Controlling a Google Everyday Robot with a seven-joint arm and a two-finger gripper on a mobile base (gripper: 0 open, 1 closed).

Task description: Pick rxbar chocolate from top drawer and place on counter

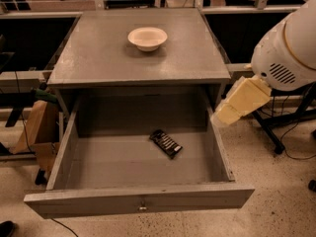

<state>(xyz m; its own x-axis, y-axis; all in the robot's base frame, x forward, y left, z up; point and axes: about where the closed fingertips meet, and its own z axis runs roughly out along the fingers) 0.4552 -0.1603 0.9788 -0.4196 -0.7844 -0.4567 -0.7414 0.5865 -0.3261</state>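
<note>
The rxbar chocolate point(166, 143), a flat black bar with pale print, lies on the floor of the top drawer point(140, 199), slightly right of centre and turned at an angle. The drawer is pulled fully out, its grey front panel with the small knob nearest the camera. The counter point(98, 53) is the grey cabinet top behind and above it. My gripper point(240, 101), cream-coloured, hangs from the white arm point(286, 48) at the right, just outside the drawer's right wall, above and to the right of the bar. It holds nothing that I can see.
A cream bowl point(147, 38) stands on the counter near its back centre. Brown cardboard point(37, 127) leans by the cabinet's left side. Black stand legs and cables point(276, 132) lie on the speckled floor at the right.
</note>
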